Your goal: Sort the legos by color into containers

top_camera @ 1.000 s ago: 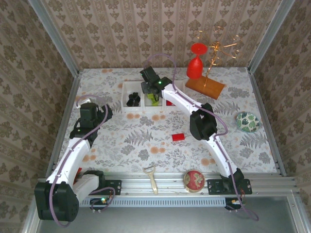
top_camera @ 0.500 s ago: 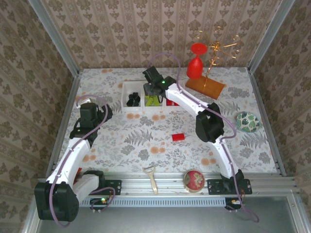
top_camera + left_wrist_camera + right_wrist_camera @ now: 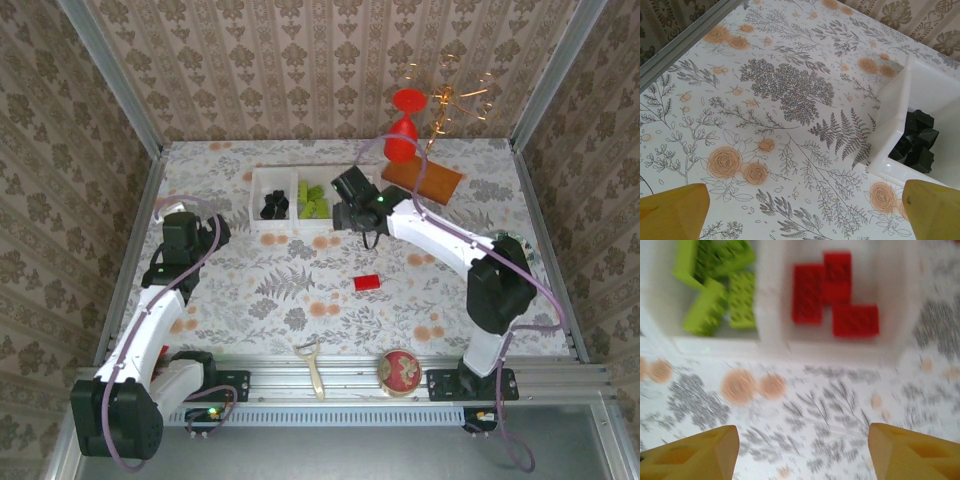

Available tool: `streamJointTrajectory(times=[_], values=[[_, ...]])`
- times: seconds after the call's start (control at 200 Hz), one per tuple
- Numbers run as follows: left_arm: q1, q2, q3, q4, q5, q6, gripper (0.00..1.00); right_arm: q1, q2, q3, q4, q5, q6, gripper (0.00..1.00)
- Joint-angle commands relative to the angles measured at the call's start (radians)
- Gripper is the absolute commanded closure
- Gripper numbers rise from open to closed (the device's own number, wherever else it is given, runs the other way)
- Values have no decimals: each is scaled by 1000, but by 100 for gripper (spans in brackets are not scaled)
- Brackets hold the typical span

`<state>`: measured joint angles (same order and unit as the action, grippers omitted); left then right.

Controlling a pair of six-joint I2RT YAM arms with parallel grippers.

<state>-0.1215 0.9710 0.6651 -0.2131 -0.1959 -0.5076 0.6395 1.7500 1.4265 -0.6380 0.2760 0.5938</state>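
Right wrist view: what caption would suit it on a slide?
Right gripper, open and empty, hovers before the containers holding lime green legos and red legos.

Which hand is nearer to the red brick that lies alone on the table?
Right. The right hand is just beyond the red brick, at the near edge of the bins; the left hand is far off to its left.

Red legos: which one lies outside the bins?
The lone red lego on the flowered table, nearer the arm bases than the bins; the other reds sit together in the end compartment.
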Motion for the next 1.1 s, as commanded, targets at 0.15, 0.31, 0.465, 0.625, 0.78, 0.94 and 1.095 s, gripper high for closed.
streamJointTrajectory(times=[0.15,0.31,0.465,0.625,0.78,0.94,1.095], values=[[11,5,15,2,16,-32,0,46,-113,-227,-22,-69,237,25],[11,15,14,7,31,-37,0,82,-100,-252,-39,-76,279,20],[11,15,9,14,38,-38,0,104,-55,-264,9,-111,312,19],[12,21,9,18,42,-40,0,121,6,-246,26,-123,338,16],[13,28,7,23,44,-39,0,124,40,-239,30,-116,353,14],[13,37,7,24,49,-41,0,123,57,-242,18,-105,383,14],[12,40,5,29,47,-40,0,125,38,-253,3,-75,388,13]])
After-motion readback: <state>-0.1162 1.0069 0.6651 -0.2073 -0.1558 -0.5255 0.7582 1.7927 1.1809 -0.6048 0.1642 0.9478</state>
